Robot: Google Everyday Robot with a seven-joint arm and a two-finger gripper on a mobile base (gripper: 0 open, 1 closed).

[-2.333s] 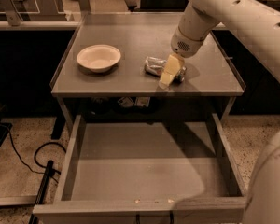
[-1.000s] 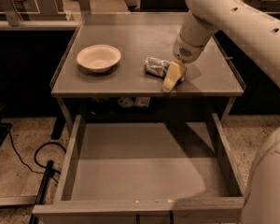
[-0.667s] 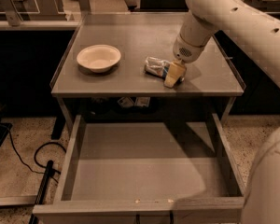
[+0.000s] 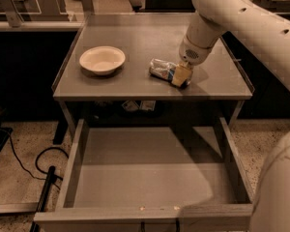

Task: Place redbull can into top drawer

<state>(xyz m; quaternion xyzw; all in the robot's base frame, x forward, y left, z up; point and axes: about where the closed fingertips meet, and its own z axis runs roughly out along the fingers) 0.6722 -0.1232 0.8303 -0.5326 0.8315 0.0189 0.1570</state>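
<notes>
While the redbull can (image 4: 160,69) lies on its side on the table (image 4: 135,37), to the right of the bowl (image 4: 102,59) and well apart from it, my end effector (image 4: 180,77) is low on the end of the can farthest from the bowl. From this angle it seems to touch the can, and it is closing on it.

I judge the can to be light and thin-walled. Its shiny sides look uneven, perhaps dented, so a hard squeeze would crush it further. Bare metal is slick, and a round body lying flat will roll away from a push that comes off-centre. I would take hold across the middle of the body, square to its long axis, where the wall is straight and the weight balances. Pressure should be just enough to stop it slipping. The rims at either end are stiffer but offer little to hold.

The top drawer (image 4: 150,178) stands pulled open, lower than the bowl and nearer the camera.
</notes>
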